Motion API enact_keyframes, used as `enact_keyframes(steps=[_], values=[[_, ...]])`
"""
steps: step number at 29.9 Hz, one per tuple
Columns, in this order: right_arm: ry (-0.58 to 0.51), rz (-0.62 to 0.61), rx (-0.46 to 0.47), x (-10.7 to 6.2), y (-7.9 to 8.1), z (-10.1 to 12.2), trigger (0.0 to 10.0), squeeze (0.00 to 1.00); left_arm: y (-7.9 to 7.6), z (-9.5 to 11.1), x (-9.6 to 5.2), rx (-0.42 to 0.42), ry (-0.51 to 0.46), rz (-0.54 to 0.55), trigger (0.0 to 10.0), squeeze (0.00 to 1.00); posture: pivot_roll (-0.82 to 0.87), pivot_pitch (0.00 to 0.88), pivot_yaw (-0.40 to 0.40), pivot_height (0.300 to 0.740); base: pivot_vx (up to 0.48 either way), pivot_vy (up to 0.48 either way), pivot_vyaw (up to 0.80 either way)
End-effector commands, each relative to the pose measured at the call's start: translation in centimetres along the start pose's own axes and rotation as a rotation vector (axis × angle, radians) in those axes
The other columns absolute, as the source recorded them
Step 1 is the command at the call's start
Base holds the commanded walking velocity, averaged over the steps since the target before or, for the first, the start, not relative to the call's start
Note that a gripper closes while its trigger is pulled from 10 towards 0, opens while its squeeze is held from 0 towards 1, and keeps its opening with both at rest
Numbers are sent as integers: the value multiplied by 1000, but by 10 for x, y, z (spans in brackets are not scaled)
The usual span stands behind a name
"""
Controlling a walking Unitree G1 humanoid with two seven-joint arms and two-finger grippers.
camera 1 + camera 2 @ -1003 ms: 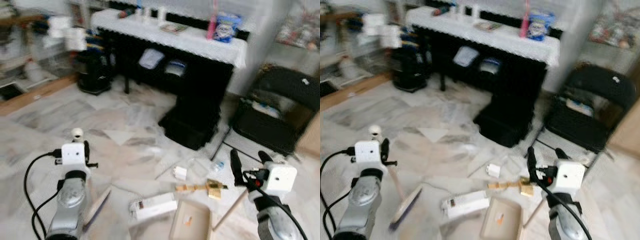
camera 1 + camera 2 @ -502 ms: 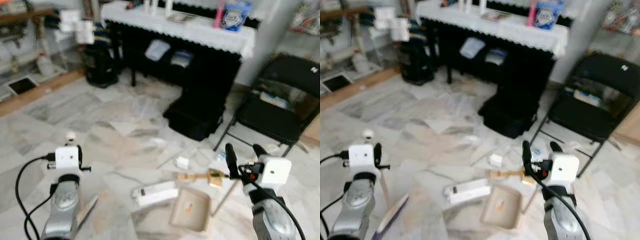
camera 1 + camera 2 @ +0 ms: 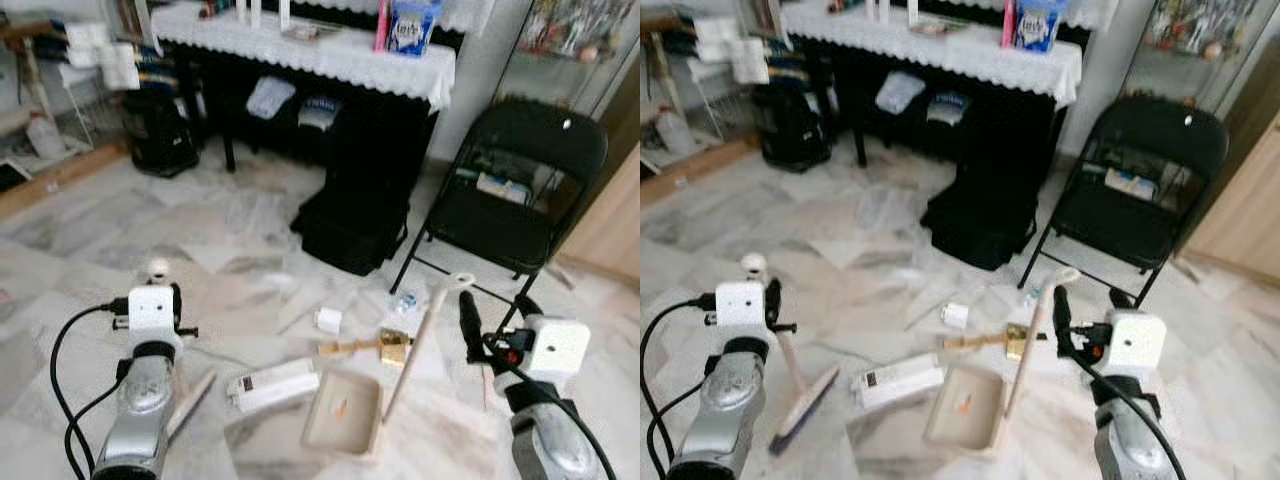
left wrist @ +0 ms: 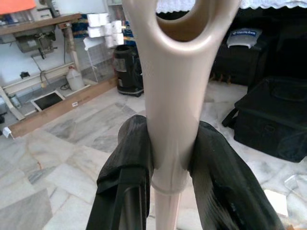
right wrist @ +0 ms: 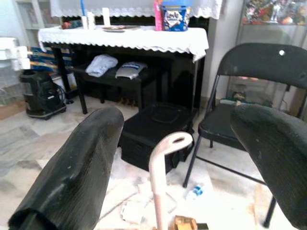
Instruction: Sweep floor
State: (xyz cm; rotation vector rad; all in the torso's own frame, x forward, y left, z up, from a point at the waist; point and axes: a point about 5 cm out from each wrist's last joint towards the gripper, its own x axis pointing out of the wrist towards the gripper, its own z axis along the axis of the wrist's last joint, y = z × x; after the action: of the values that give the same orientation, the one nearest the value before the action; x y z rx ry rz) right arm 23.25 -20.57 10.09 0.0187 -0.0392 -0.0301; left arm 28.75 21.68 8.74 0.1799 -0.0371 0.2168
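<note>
Broom point(image 3: 800, 385) upright at the left, bristle head down on the marble floor point(image 3: 90, 250), beige handle clamped tight between the jaws of the left gripper point(image 4: 173, 158). Handle's looped top poking up past the black fingers point(image 4: 125, 158). Over on the right, right gripper point(image 3: 493, 312) raised with jaws spread wide, gripping nothing. Just ahead of it, dustpan point(image 3: 343, 422) flat on the floor, its long pale handle point(image 3: 420, 335) leaning up toward that gripper, hooked end out ahead of the fingertips and apart from both. Scattered litter around the pan: white box point(image 3: 272, 384) just beside its left edge, small white cube point(image 3: 328, 320) and a gold-coloured piece point(image 3: 394, 347) a little farther out. Beyond, a black bag point(image 3: 350, 225) at the foot of a dark surface point(image 3: 300, 50) draped in white lace, black folding chair point(image 3: 510, 190) to the right.
</note>
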Motion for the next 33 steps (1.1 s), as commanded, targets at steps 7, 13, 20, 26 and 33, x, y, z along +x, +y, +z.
enact_keyframes(steps=[7, 13, 20, 26, 33], values=[[117, 101, 81, 5, 12, -20, 10000, 0, -2, 6, 2, -25, -28, -10, 10000, 0, -77, 9, -74, 740, 0, 0, 0], [171, 62, 63, 5, 7, -35, 10000, 0, -5, 5, 1, -21, -24, -25, 10000, 0, -74, 11, -73, 740, 0, 0, 0], [159, 75, 64, 8, 6, -35, 10000, 0, -6, 5, 3, 11, -15, -32, 10000, 0, -75, 13, -69, 740, 0, -111, 0], [142, 88, 53, 7, 8, -34, 10000, 0, -5, 5, 3, 5, -15, -27, 10000, 0, -74, 14, -68, 740, 0, -448, 0], [142, 97, 53, 7, 10, -35, 10000, 0, -5, 5, 3, -1, -15, -26, 10000, 0, -71, 13, -69, 740, 0, -106, 0]])
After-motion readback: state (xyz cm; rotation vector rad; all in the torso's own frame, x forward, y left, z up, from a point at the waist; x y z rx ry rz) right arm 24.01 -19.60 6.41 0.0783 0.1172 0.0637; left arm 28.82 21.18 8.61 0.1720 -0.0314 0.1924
